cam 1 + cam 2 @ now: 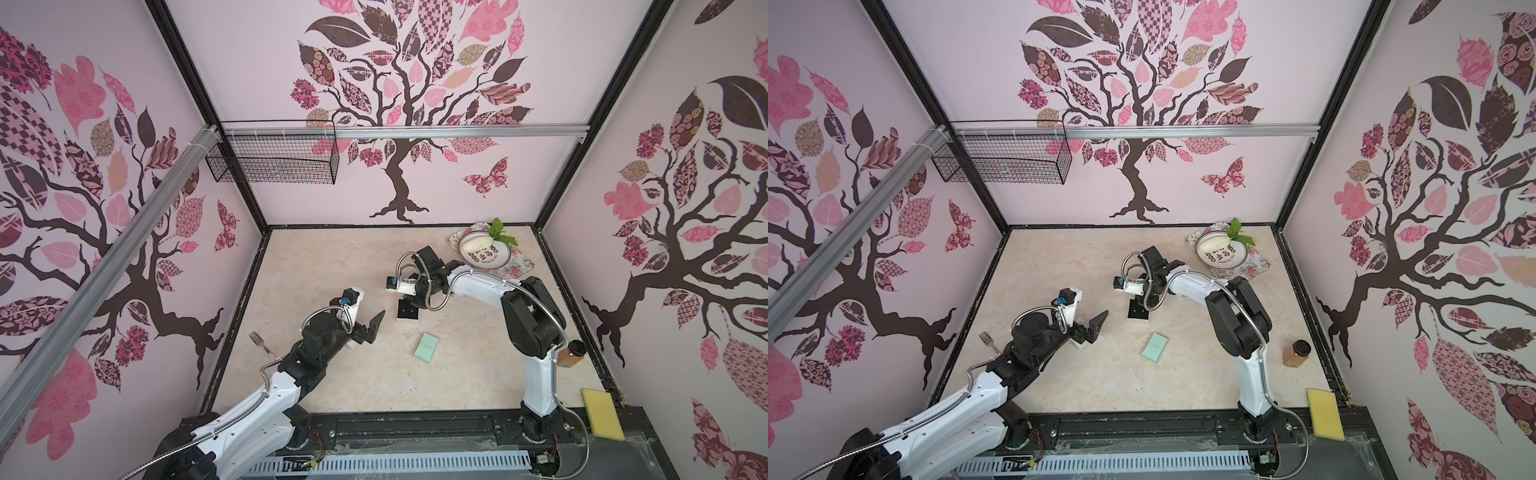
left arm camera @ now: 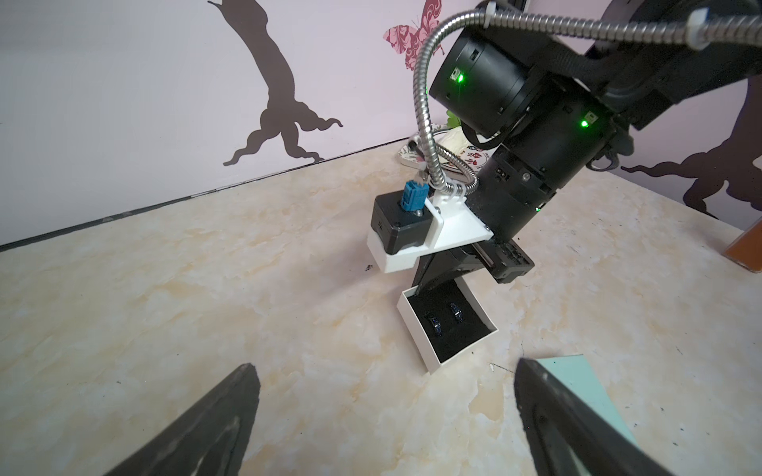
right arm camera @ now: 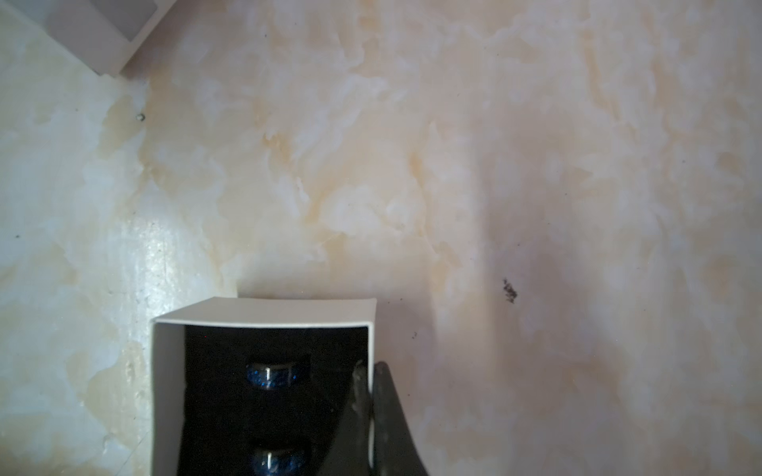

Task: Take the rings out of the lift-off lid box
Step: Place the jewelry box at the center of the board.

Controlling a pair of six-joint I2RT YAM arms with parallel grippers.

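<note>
only the wrist views show me two dark rings (image 3: 270,377) in the box (image 3: 264,315) whose wall my right pincer (image 3: 371,383) clamps, while my left pincer (image 2: 385,364) gapes.

Fork (image 1: 261,343), sponge (image 1: 602,413), amber jar (image 1: 1296,353) — all well apart.

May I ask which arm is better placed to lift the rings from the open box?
Probably left: the left claw is open and faces the rings in the box, while the right claw is shut on the box wall.
</note>
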